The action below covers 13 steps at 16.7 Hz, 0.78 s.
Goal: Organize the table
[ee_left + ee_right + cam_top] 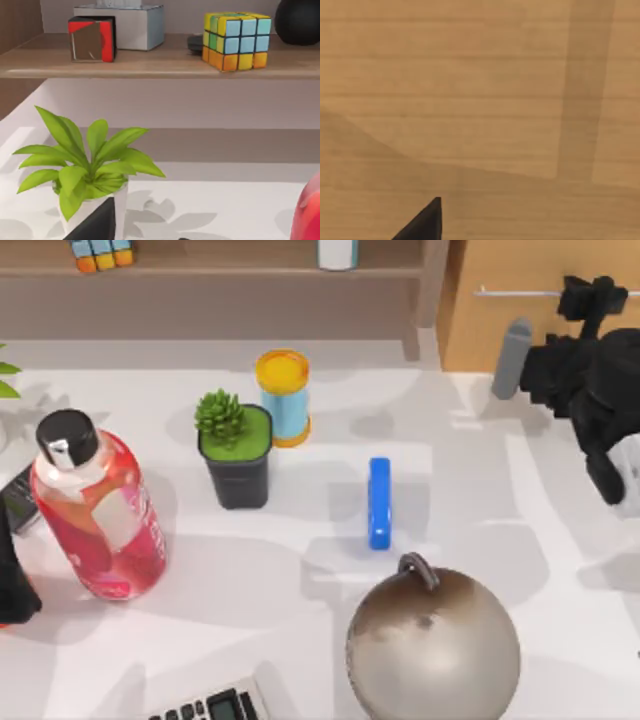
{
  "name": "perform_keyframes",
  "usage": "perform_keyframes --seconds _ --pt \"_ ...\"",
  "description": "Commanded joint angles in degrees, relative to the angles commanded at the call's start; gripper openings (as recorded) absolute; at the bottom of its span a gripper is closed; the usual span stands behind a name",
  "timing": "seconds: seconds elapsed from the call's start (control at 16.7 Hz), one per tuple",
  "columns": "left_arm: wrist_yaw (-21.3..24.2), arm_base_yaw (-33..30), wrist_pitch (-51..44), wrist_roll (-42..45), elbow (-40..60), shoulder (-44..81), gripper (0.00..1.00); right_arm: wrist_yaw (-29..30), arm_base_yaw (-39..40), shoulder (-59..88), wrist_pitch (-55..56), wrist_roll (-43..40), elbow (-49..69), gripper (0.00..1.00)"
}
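Progress: judged early. The pale white-grey smooth counter (470, 470) spans the whole top view and carries a full spread of loose items, none visibly sorted. From its left: a red-pink liquid bottle with a black cap (95, 505); a small black square pot holding a green succulent (236, 448); just behind and touching it, a light-blue cylinder with a yellow-orange lid (284, 396); a narrow blue bar (379, 503) standing alone near the centre; a large grey-brown metallic sphere with a small loop on top (433, 645) at the near edge; a calculator with dark keys (212, 705), cut by the near edge. Nothing is held.

Right tool (588, 300): raised at the far right, close to the thin metal handle (520, 292) of the light-wood drawer cabinet (500, 330). I cannot tell how far its fingers are parted. The step in hand is probably opening the drawer. Left arm (15, 585): parked at the left edge; its tool's opening cannot be judged.

Differences between views: the left wrist view adds a leafy green plant in a white pot (85, 170) and, on the brown wooden shelf (160, 62), a multicoloured puzzle cube (236, 40), a red-and-mirror cube (92, 39) and a grey box (132, 25). The right wrist view gives the cabinet's wood face at close range.
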Motion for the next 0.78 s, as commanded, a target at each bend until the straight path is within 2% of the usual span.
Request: perform_keyframes --seconds 0.78 --pt "0.0 0.0 0.0 0.0 0.0 0.0 1.00 1.0 1.3 -3.9 5.7 0.1 -10.4 1.00"
